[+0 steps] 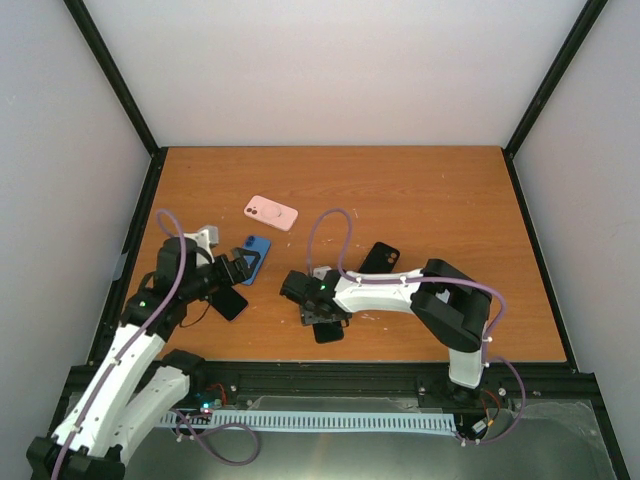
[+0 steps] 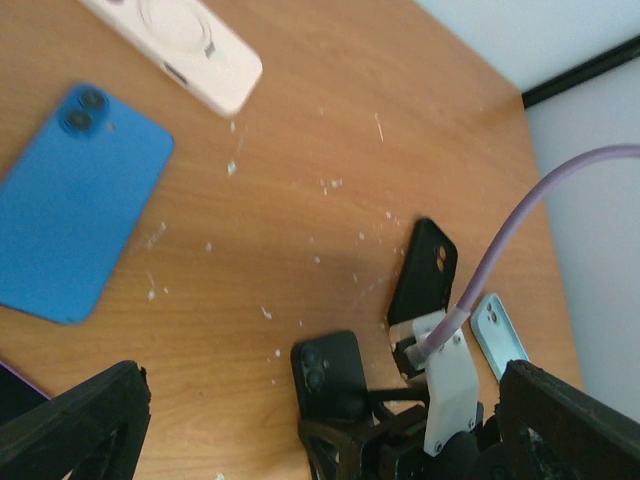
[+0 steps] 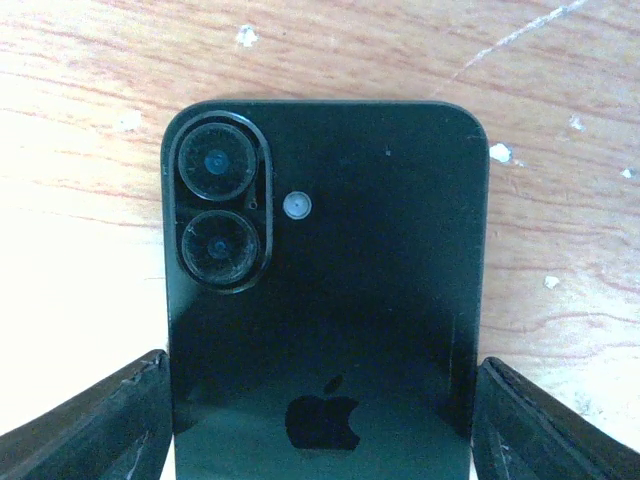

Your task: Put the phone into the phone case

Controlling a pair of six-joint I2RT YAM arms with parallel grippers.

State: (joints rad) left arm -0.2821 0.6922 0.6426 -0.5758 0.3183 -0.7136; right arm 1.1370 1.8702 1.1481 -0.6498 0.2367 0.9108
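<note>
The black phone lies back-up on the bench near its front edge. The right jaws flank its long sides so closely I cannot tell whether they pinch. The black phone case lies nearby. The left jaws gape empty. The step looks like grasping; next needs a firm edge grip, then a lift toward the case.

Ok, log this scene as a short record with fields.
table: wood, flecked with white bits
black phone: face down on the table, near edge
right jaws: closing on the black phone's sides
left jaws: open, empty
black case: lying free, farther back than the black phone
blue phone: face down, by the left jaws
pink case: farthest back
</note>
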